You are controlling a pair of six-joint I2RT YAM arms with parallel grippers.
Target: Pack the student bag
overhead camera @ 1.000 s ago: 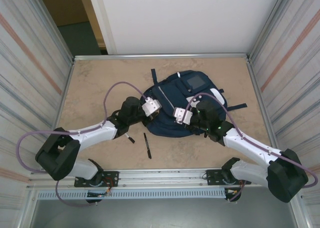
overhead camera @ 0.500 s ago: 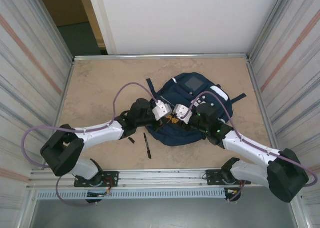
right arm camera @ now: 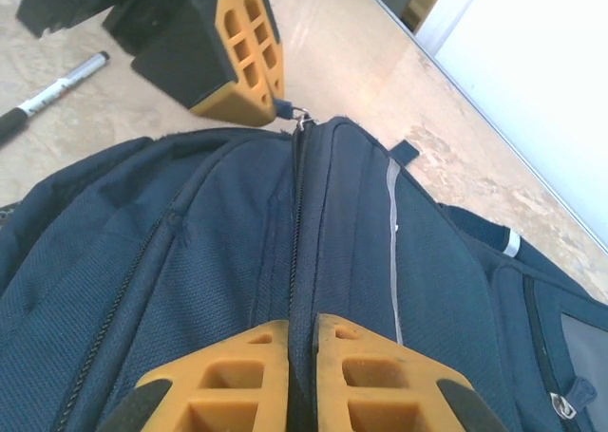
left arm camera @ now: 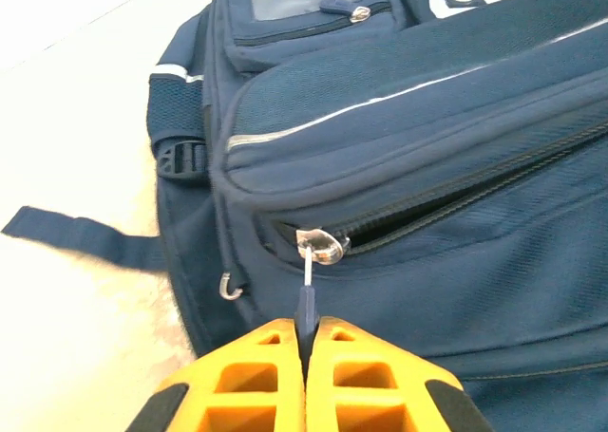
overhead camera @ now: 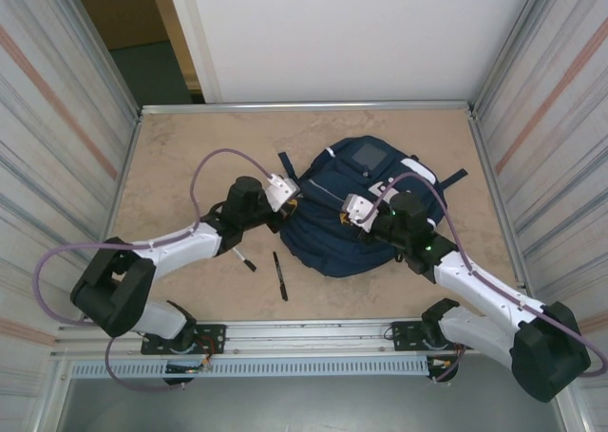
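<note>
The navy-blue student bag (overhead camera: 366,209) lies flat mid-table, front patch facing up. At its left edge my left gripper (overhead camera: 291,207) is shut on the blue zip pull (left arm camera: 306,304), which hangs from a silver slider (left arm camera: 323,245) at the end of the main zip. My right gripper (overhead camera: 356,214) is shut on a fold of the bag's fabric (right arm camera: 302,356) beside the zip line. In the right wrist view the left gripper's orange fingers (right arm camera: 242,47) sit at the far end of the zip (right arm camera: 296,195), which runs open between the two grippers.
A black pen (overhead camera: 281,276) lies on the table in front of the bag, and a second marker (overhead camera: 241,258) lies by the left arm. Loose bag straps (overhead camera: 452,178) trail out to the right and back. Metal walls close in both sides.
The left gripper has pulled the zip slider leftward from mid-bag to the bag's left edge, opening the zip. The right gripper shifted slightly right, still pinching fabric.
</note>
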